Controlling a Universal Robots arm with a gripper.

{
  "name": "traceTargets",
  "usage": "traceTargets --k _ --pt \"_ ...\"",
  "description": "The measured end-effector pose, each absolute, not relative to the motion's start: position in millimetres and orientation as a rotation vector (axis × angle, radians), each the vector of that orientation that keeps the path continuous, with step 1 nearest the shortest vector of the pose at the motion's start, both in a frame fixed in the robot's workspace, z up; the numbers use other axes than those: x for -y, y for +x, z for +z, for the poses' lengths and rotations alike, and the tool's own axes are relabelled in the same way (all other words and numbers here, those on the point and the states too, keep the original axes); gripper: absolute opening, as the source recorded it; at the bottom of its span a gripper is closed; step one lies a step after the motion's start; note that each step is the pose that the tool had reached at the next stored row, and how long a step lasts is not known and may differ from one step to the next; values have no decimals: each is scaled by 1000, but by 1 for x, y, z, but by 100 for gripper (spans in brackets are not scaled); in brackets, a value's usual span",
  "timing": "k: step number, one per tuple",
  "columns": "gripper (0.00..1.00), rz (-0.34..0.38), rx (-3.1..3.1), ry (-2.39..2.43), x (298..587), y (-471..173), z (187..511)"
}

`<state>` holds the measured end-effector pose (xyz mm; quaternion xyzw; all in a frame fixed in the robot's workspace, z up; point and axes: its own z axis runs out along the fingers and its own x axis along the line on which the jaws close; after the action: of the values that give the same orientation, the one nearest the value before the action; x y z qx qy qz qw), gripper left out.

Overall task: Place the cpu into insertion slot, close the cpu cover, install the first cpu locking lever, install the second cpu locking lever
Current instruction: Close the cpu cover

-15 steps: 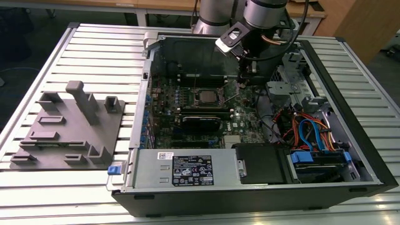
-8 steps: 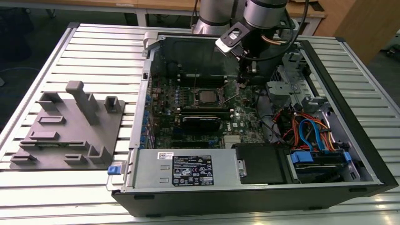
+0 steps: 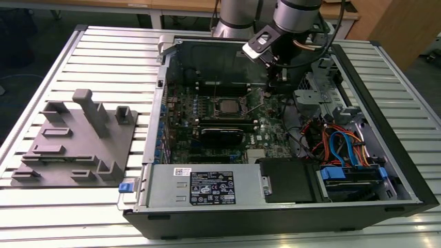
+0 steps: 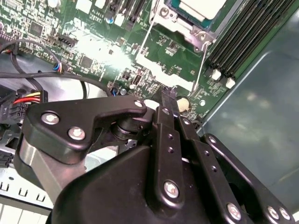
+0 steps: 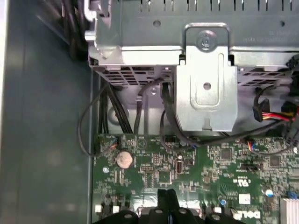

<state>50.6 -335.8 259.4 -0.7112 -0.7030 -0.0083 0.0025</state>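
Cpu (image 4: pixel 200 6) lies in the insertion slot (image 3: pixel 214 107) with the cpu cover (image 4: pixel 184 29) seemingly down over it, and the gripper (image 4: pixel 167 99), jaws pressed together on nothing, probably to make one narrow pushing tip, stands just beside a wire locking lever (image 4: pixel 201 60).

The cpu (image 4: pixel 201 5), flat and silvery-topped, sits in the square insertion slot (image 3: pixel 225 106) near the middle of the green motherboard (image 3: pixel 180 111). The thin silvery cpu cover (image 4: pixel 183 24) frames its edges.
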Motion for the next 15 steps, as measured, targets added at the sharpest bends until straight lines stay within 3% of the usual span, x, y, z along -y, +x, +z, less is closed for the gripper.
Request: traceTargets --k 15 --pt "10 -24 2200 -2226 336 50 242"
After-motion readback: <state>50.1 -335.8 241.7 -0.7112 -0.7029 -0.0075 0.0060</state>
